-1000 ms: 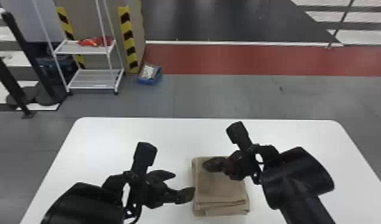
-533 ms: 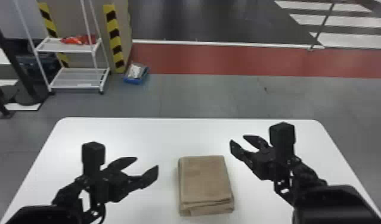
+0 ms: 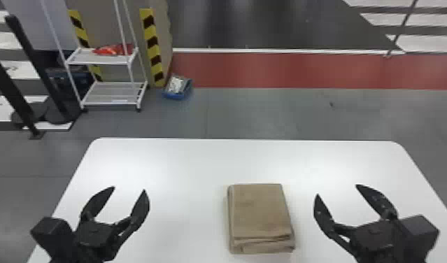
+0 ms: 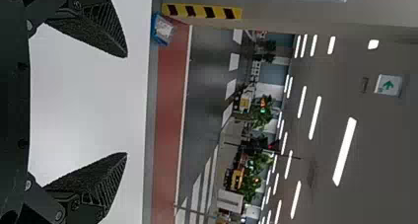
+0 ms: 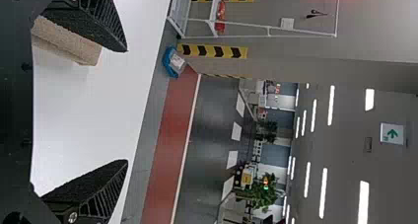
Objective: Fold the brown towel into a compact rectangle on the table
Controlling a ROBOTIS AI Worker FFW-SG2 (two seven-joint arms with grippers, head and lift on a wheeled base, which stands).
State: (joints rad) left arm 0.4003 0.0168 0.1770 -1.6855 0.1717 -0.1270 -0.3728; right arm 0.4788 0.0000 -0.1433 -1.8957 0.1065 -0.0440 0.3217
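My left hand (image 3: 129,189) and right hand (image 3: 337,190) gape wide, apart from the towel (image 3: 259,210) — it lies squarely folded on the surface (image 3: 177,175), lower centre of the frame, presumably because the folding is done.

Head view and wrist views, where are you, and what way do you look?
Head view: on the head, looking forward and down at the towel and table; left gripper and right gripper show.
Left wrist view: on that wrist, looking forward past its open gripper to ceiling lights.
Right wrist view: on that wrist, looking past its open gripper and the towel's end.
Both wrist views share the red strip.
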